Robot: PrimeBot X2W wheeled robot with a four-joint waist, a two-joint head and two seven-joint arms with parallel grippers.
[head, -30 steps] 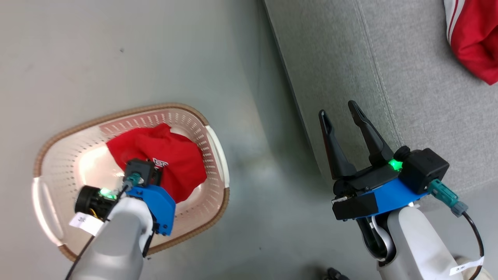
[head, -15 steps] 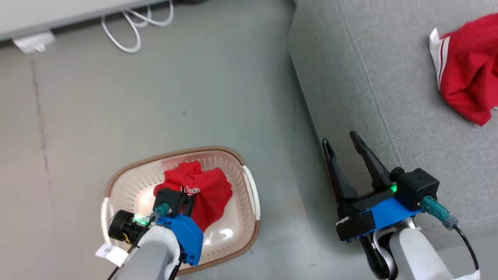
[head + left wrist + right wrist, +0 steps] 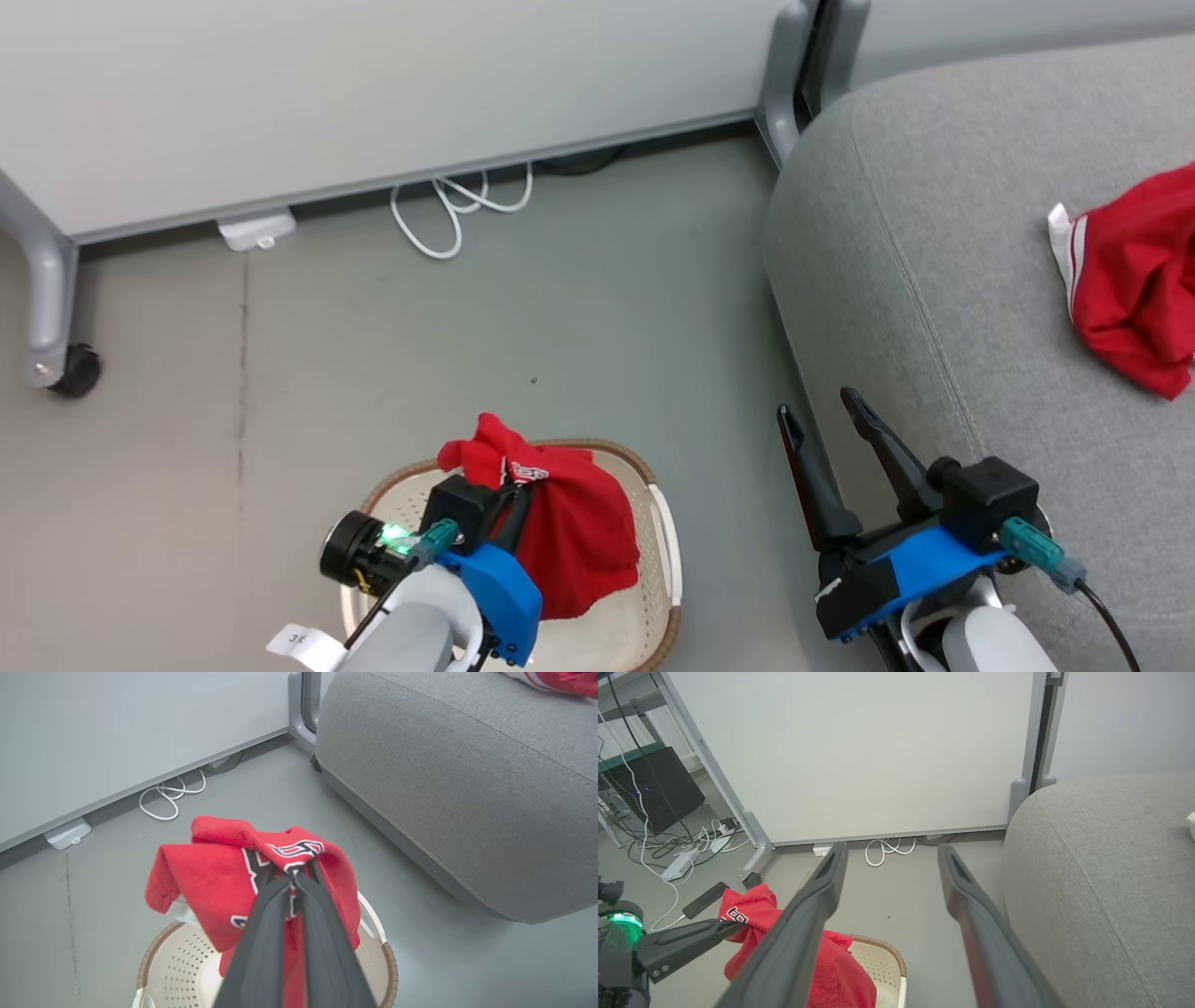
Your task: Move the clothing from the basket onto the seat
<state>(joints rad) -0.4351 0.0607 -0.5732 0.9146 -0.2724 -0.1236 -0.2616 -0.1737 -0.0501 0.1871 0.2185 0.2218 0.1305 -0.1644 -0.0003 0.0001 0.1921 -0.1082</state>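
Observation:
My left gripper [image 3: 521, 491] is shut on a red garment with white lettering [image 3: 571, 534], which hangs bunched from the fingers above the cream perforated basket [image 3: 665, 546]. In the left wrist view the closed fingers pinch the garment [image 3: 210, 882] at its top fold, with the basket [image 3: 388, 963] below. The grey seat [image 3: 934, 280] lies to the right, and a second red garment with white stripes [image 3: 1130, 289] rests on it. My right gripper [image 3: 815, 404] stands open and holds nothing, over the seat's near edge. The right wrist view shows the held garment [image 3: 752, 914] at lower left.
A white panel on grey wheeled legs [image 3: 373, 93] stands behind, with a caster [image 3: 73, 371] at left. A coiled white cable [image 3: 457, 210] and a white power block [image 3: 254, 231] lie on the grey floor at its foot. Further cables and a black box [image 3: 654, 788] sit far left.
The head view has swung up and back, bringing the panel into sight. My left gripper has lifted the lettered garment from the basket floor, so it now hangs above it. The right gripper stays open.

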